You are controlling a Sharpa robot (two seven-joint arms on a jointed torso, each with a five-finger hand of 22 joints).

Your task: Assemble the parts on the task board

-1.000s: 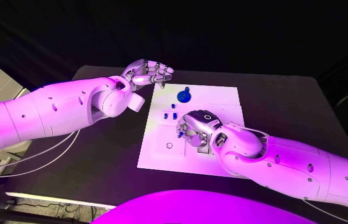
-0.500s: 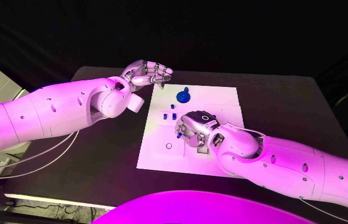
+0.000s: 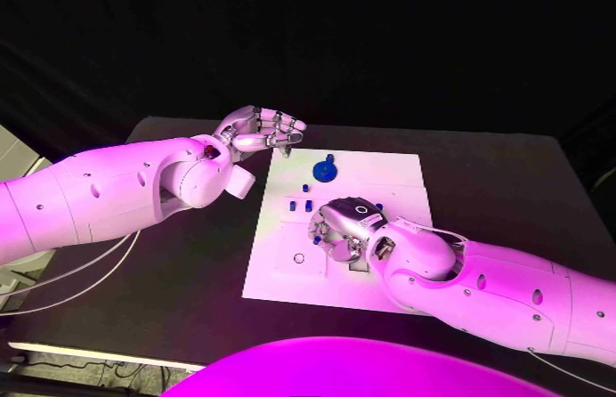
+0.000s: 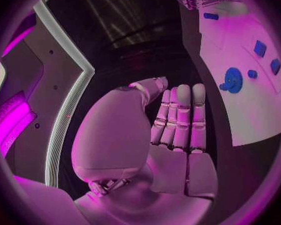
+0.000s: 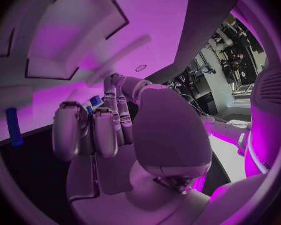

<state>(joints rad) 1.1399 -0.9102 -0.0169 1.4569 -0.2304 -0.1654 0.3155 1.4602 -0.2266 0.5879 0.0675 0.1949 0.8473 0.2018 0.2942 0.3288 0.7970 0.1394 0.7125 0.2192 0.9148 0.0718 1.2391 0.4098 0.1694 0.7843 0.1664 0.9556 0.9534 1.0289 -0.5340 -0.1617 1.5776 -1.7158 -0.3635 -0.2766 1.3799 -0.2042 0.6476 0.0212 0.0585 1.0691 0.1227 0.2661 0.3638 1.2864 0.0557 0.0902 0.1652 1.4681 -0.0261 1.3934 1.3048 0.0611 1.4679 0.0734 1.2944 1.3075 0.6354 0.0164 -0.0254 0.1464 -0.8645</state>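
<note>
The white task board (image 3: pixel 385 170) lies mid-table. On its far part stands a round blue part (image 3: pixel 326 172) (image 4: pixel 232 80), with small blue parts (image 3: pixel 301 206) (image 4: pixel 260 48) nearer along the board's left side. My right hand (image 3: pixel 344 230) (image 5: pixel 97 130) sits low over the board's middle with its fingers curled, and a small blue part (image 5: pixel 95 101) shows between the fingertips. A blue spot (image 3: pixel 312 234) also peeks out at that hand's right side. My left hand (image 3: pixel 263 132) (image 4: pixel 178 120) hovers beyond the board's far left corner, fingers mostly stretched out, holding nothing.
The black table (image 3: pixel 167 290) reaches well past the board on every side. A ring-shaped hole (image 3: pixel 299 257) marks the board's near left part. A slim blue peg (image 5: pixel 14 126) stands beside my right hand's fingers.
My right hand has crept slightly left and nearer over the board. The left hand and the loose blue parts have stayed put.
</note>
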